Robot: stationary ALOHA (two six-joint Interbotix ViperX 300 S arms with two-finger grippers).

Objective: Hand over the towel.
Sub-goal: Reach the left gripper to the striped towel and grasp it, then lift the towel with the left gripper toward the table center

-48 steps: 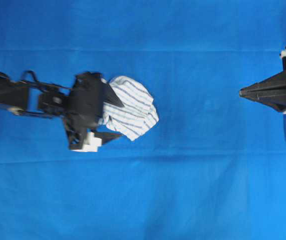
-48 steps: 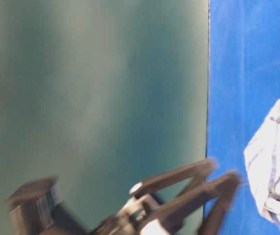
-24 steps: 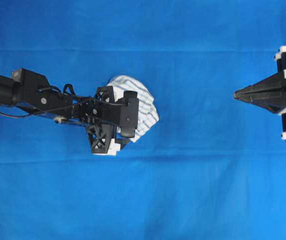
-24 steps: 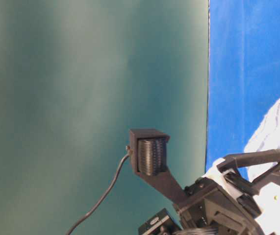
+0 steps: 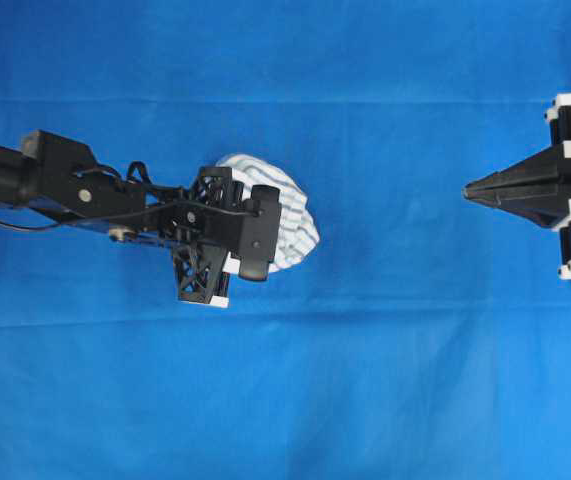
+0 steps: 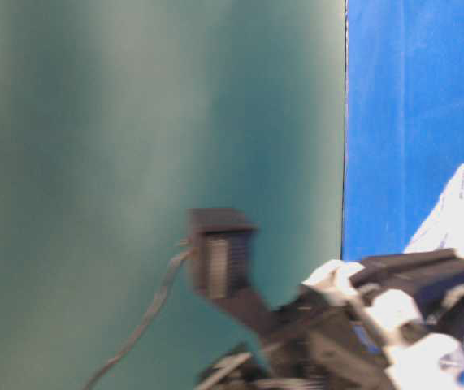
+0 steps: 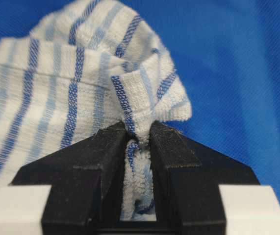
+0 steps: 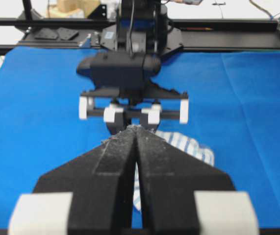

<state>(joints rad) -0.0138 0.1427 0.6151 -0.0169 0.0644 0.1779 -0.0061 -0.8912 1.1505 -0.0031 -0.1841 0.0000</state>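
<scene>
The towel [image 5: 290,215] is lying bunched up just left of the middle of the overhead picture, a soft white terry cloth crossed by thin blue stripes, its rounded edge poking out to the right from under the black arm. It is resting on the tablecloth [image 5: 365,380], a plain bright blue sheet with a faint horizontal crease line running across it above and below the towel.

The left gripper [image 7: 139,142] is pinching a fold of the towel: in the left wrist picture the two matte black wedge-shaped fingers [image 7: 88,166] are pressing together near the bottom centre, with a narrow ridge of looped fabric squeezed between them and the rest of the cloth billowing up into the upper left of that frame. White blocks are sitting at the outer corners of the fingers. From overhead the arm is reaching in from the left edge, all black plastic with a lattice bracket and a thin cable along it.

The right gripper [image 5: 468,188] is sitting at the right edge of the overhead picture, well apart from the towel, its black fingers drawn together into a sharp point facing left and clasping nothing.
</scene>
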